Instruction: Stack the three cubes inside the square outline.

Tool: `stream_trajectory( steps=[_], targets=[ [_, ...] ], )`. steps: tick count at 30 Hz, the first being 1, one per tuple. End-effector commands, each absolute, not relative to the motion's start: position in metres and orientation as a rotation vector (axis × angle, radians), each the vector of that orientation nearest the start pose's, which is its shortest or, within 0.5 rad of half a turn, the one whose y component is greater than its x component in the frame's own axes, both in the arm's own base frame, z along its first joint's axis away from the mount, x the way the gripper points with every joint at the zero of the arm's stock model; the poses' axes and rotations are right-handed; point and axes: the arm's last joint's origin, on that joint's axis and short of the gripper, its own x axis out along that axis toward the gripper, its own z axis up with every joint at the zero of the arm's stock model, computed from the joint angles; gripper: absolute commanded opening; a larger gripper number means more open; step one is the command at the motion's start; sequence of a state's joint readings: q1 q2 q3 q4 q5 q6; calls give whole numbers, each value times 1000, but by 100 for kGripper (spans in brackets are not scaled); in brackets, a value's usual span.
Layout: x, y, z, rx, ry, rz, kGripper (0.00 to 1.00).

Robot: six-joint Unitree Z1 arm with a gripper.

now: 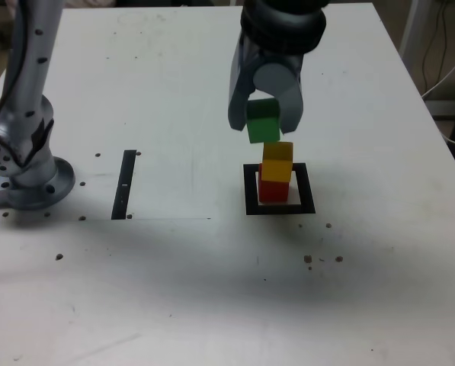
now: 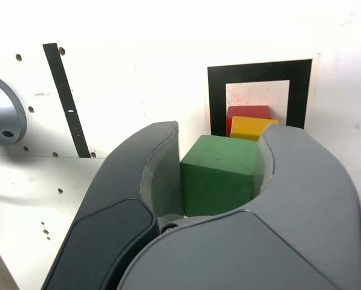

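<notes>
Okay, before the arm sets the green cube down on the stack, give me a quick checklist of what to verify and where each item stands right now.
1. Green cube held between the jaws of the gripper: ok.
2. Yellow cube sits on the red cube: ok, though it looks slightly offset.
3. Stack stands inside the square outline: ok.
4. Green cube centred over the yellow one: not ok, it hangs toward the exterior view's left.
5. Green cube clear of the yellow top: cannot tell, they look very close.
6. Green cube level in the grip: cannot tell.
</notes>
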State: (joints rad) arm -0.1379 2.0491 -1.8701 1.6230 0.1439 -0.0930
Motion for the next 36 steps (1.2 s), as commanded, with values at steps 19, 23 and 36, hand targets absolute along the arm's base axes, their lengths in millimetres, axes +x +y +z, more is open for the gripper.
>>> stream_trajectory(
  steps=[19, 23, 36],
  targets=[
    [368, -48, 311, 192, 1785, 68, 24],
    [369, -49, 309, 192, 1785, 72, 24],
    [373, -49, 304, 192, 1796, 76, 42]
  ],
)
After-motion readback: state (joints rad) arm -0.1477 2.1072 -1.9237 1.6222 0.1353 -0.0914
